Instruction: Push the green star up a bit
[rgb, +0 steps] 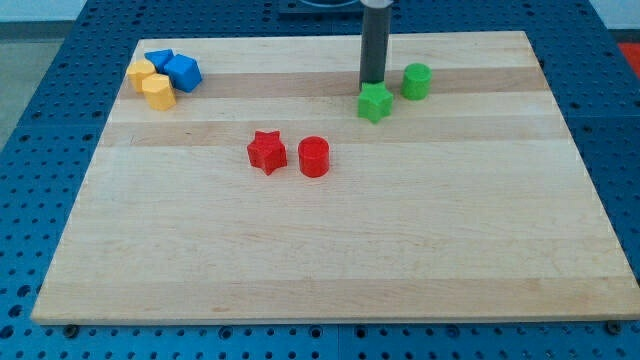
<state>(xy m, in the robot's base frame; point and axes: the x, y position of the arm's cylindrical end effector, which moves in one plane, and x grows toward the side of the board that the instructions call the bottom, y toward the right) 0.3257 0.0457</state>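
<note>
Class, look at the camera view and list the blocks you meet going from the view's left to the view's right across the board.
Yellow blocks → blue blocks → red star → red cylinder → green star, with my tip just above it → green cylinder.

A pale wooden board (330, 260) on blue perforated table (40, 60).

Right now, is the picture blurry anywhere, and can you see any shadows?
In the camera view, the wooden board is evenly lit with no strong glare; the green star, green cylinder, red star and red cylinder look sharp, with only small soft shadows at their bases; my tip sits just above the green star.
</note>
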